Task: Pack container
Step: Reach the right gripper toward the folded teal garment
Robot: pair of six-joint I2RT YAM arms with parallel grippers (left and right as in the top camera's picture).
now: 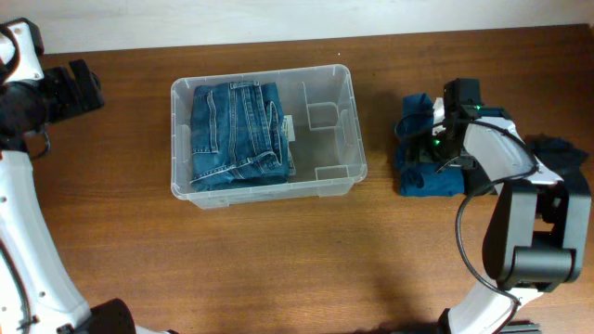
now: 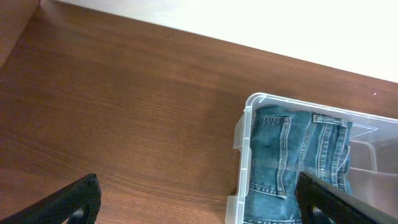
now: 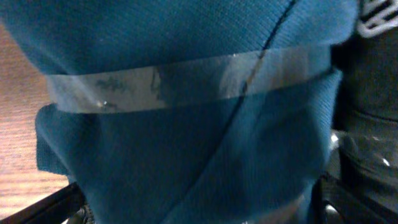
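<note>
The clear plastic container stands at the table's middle, with folded blue jeans filling its left half; its right half is bare. It also shows in the left wrist view with the jeans. My left gripper hangs open and empty above the table, left of the container. My right gripper is down on a teal folded garment bundle right of the container. In the right wrist view the bundle, bound by a clear tape band, lies between the open fingers.
More dark blue and black clothing is piled right of the teal bundle, and shows in the right wrist view. Moulded dividers sit in the container's right half. A white wall runs along the table's far edge.
</note>
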